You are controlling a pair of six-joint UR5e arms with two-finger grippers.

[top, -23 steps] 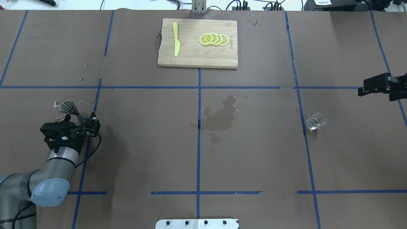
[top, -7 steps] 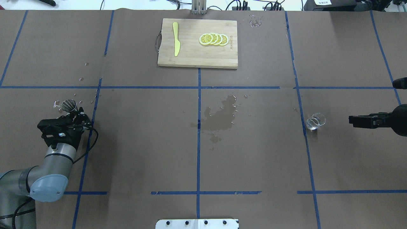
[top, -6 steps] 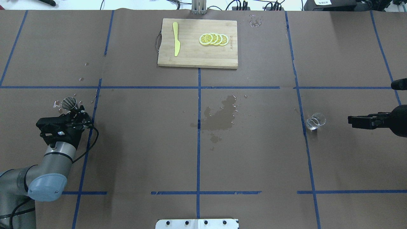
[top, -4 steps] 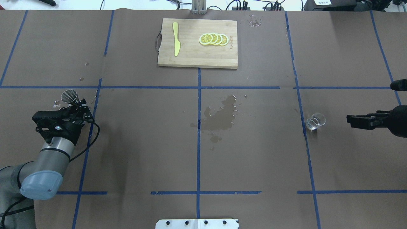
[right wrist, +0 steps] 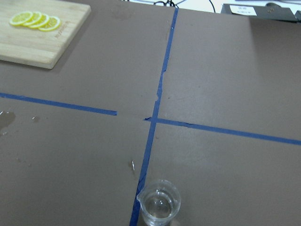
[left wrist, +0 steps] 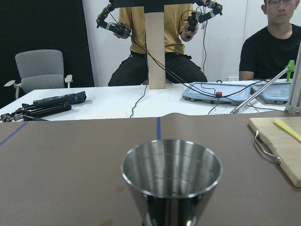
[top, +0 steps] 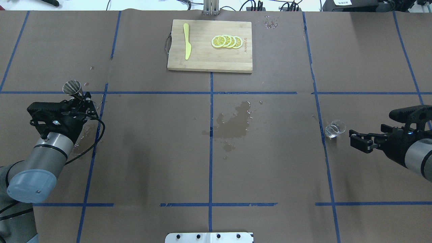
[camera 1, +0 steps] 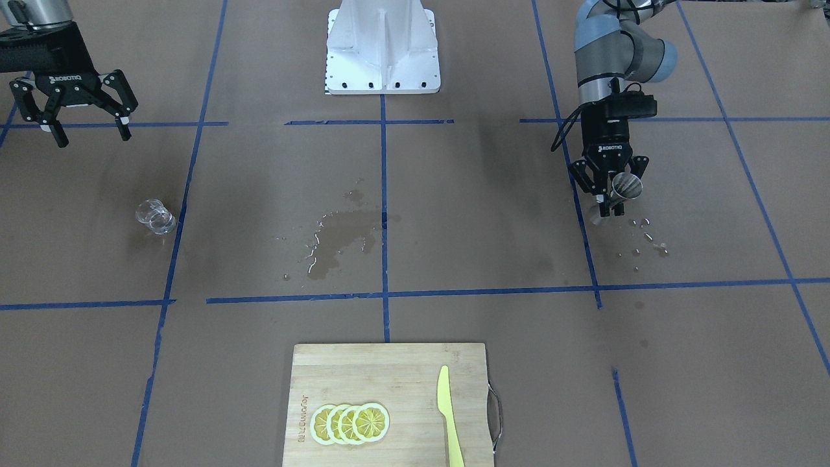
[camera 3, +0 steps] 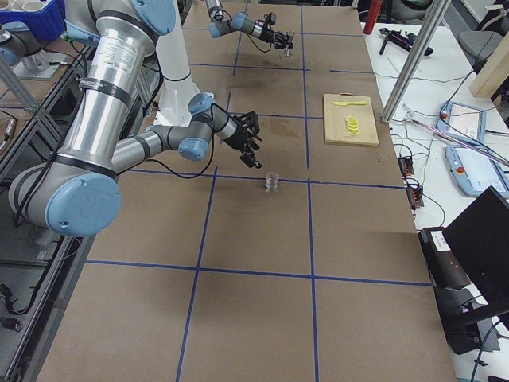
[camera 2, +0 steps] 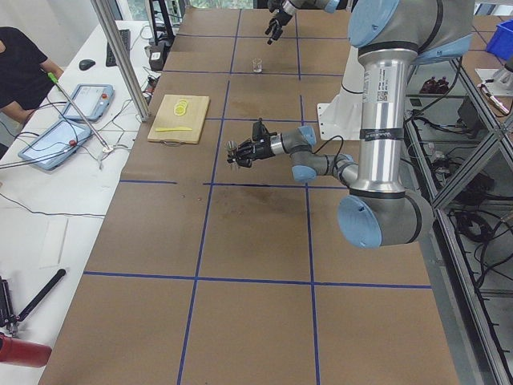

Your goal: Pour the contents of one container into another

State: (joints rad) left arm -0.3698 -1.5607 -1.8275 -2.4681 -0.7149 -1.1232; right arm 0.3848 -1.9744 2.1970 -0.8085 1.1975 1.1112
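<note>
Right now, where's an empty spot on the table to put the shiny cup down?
The bare squares between the wet patch and the base plate are free, so is the stretch between cutting board and glass cup. The board is crowded: lemon slices, knife. Droplets lie by the steel jigger.

ROBOTIQ stands in white on the black right gripper [camera 1: 91, 133], upper left of the front-facing view, and on the left gripper [camera 1: 609, 202], upper right. The cutting board [camera 1: 402, 402] bears a mark, perhaps a brand, too small to read.
</note>
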